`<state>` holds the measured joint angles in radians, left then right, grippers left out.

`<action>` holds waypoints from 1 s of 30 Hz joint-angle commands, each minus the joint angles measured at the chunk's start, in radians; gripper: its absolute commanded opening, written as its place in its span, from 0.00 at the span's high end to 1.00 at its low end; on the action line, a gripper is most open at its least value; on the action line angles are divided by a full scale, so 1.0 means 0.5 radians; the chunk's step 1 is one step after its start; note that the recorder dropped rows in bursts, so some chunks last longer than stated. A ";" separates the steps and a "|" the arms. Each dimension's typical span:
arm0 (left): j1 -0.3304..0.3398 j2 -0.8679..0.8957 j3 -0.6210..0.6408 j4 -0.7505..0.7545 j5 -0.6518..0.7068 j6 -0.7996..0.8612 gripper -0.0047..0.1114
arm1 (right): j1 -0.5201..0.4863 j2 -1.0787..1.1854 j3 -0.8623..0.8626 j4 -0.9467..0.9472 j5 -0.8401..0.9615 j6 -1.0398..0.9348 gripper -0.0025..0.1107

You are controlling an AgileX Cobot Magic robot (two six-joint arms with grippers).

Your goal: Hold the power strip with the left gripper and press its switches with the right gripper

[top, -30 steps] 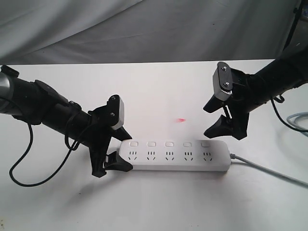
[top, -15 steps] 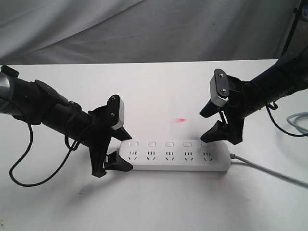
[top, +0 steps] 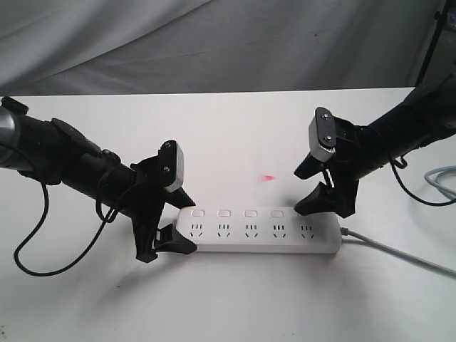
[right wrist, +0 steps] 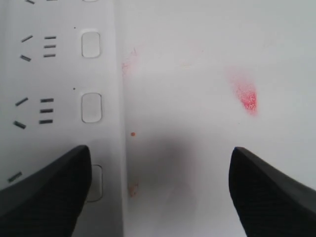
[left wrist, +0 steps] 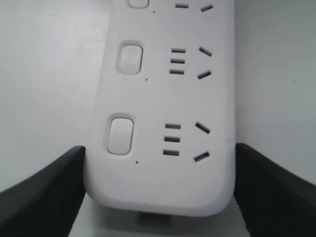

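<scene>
The power strip [top: 260, 229] lies flat on the white bench [top: 228, 142], its switches [top: 250, 213] facing up. My left jaws grip its rounded end across the width. My right jaws stand wide open, one fingertip [top: 317, 201] just above the switch nearest the cord [top: 399, 251].

a: what's behind the white table [top: 235, 306]?
b: a creased grey cloth [top: 214, 43], hung along the far edge.
a: anything on the tabletop?
b: 1 small red mark [top: 268, 177] near the middle, and a pale cable [top: 440, 178] curling at the right edge.

Open tabletop [top: 235, 142] behind power strip [top: 260, 231]
</scene>
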<state>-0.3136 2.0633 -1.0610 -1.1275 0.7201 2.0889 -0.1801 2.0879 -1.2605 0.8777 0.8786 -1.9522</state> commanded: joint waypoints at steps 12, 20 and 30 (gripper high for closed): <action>-0.011 0.004 -0.008 0.014 -0.020 0.010 0.96 | -0.014 0.089 0.016 -0.113 -0.125 0.029 0.35; -0.011 0.004 -0.008 0.014 -0.020 0.010 0.96 | -0.014 0.089 0.016 -0.150 -0.186 0.021 0.35; -0.011 0.004 -0.008 0.014 -0.020 0.010 0.96 | -0.017 0.089 0.016 -0.241 -0.234 0.065 0.35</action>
<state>-0.3136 2.0633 -1.0610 -1.1275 0.7201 2.0889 -0.1801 2.1114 -1.2605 0.8769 0.8506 -1.9040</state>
